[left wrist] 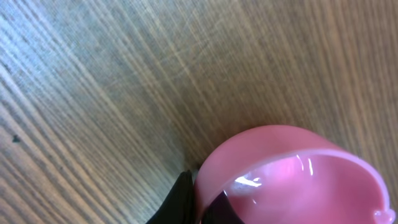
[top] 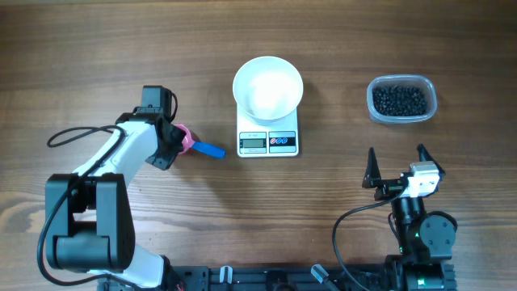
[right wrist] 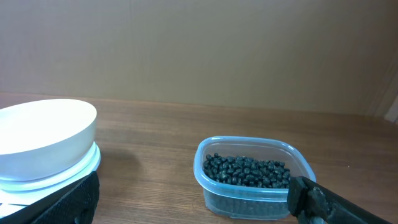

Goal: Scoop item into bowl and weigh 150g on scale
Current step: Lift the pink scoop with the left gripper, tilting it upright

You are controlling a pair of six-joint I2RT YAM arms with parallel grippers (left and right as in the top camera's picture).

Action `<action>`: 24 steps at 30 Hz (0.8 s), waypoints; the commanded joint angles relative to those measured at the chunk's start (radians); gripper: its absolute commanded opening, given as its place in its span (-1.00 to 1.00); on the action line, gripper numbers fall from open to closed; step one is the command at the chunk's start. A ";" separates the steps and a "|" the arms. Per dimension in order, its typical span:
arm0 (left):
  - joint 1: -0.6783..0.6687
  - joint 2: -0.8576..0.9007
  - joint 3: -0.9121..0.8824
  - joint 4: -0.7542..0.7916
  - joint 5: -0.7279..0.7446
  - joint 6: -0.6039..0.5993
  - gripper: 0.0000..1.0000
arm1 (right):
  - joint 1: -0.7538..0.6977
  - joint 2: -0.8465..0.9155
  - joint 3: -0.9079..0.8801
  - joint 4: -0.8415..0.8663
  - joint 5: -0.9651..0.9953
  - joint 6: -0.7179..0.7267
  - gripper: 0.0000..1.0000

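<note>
Grasp of the scoop [top: 187, 142], scooping not yet begun
The left jaws pinch it, left of the scale [top: 268, 142]; the right jaws are spread. Next, I think, carry it to the pellets [top: 400, 99], far right

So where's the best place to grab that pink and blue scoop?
Probably from above, as the left claw does: it is shut on the scoop, pinching the wall of its pink cup. The blue handle lies flat on the table, so a sideways pinch looks harder.
</note>
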 commanded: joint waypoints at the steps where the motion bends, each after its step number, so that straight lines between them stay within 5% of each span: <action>1: -0.003 0.023 0.008 -0.003 -0.010 0.008 -0.92 | 0.005 0.005 -0.002 0.002 -0.015 -0.005 0.99; 5: 0.008 -0.028 0.008 -0.020 -0.009 0.025 -0.92 | 0.005 0.005 -0.002 0.002 -0.015 -0.005 1.00; 12: 0.014 -0.229 0.008 -0.030 0.011 0.272 -0.92 | 0.005 0.005 -0.002 0.002 -0.015 -0.005 0.99; 24: 0.013 -0.469 0.008 0.073 0.137 0.285 -0.92 | 0.005 0.005 -0.002 0.002 -0.015 -0.005 0.99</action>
